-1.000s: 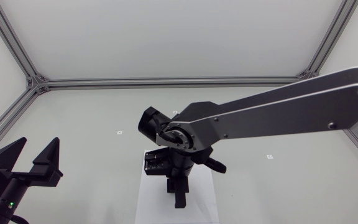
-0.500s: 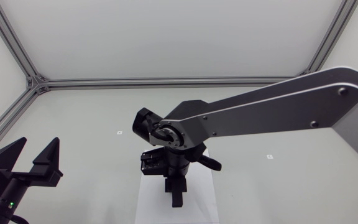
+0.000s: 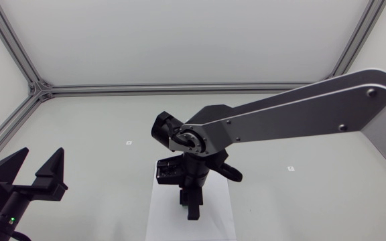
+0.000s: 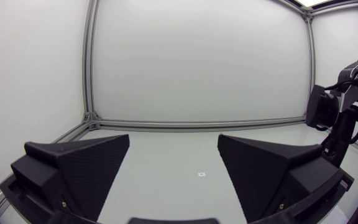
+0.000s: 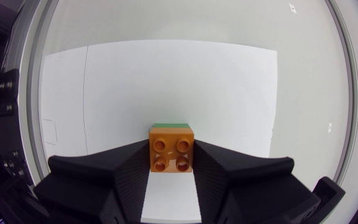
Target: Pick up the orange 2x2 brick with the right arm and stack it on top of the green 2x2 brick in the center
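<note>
Right gripper [image 5: 172,149] pinches the orange brick [image 5: 172,154] above the green brick [image 5: 171,125], white sheet [image 5: 229,93] beneath; left gripper [image 3: 40,157] gapes wide, well apart.

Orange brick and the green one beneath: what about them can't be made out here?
Head view: the right arm and right pincer hide both bricks.
Right wrist view: the orange brick covers the green brick except a thin edge, so whether they are pressed fully together cannot be told.
Left wrist view: neither brick shows.
</note>
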`<control>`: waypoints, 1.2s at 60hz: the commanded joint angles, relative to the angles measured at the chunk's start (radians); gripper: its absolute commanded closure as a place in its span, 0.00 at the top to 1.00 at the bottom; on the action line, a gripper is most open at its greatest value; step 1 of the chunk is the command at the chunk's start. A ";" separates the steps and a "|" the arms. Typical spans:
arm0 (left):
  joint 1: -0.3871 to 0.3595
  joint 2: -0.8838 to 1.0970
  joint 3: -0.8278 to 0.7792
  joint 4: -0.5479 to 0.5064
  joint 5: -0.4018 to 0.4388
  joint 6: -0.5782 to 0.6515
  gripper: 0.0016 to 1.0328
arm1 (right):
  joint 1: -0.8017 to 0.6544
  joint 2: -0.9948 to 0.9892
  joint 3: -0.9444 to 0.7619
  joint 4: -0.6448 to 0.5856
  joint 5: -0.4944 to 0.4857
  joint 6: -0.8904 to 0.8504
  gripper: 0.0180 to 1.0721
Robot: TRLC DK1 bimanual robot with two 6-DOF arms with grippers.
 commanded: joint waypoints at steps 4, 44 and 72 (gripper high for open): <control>-0.001 -0.004 -0.041 -0.011 0.003 0.006 0.96 | -0.005 0.064 -0.086 0.007 0.015 -0.012 0.27; -0.001 -0.004 -0.041 -0.011 0.003 0.006 0.96 | 0.007 -0.034 -0.097 -0.017 0.021 0.020 0.27; -0.001 -0.004 -0.041 -0.011 0.003 0.006 0.96 | 0.033 -0.013 -0.099 0.030 0.018 0.057 0.27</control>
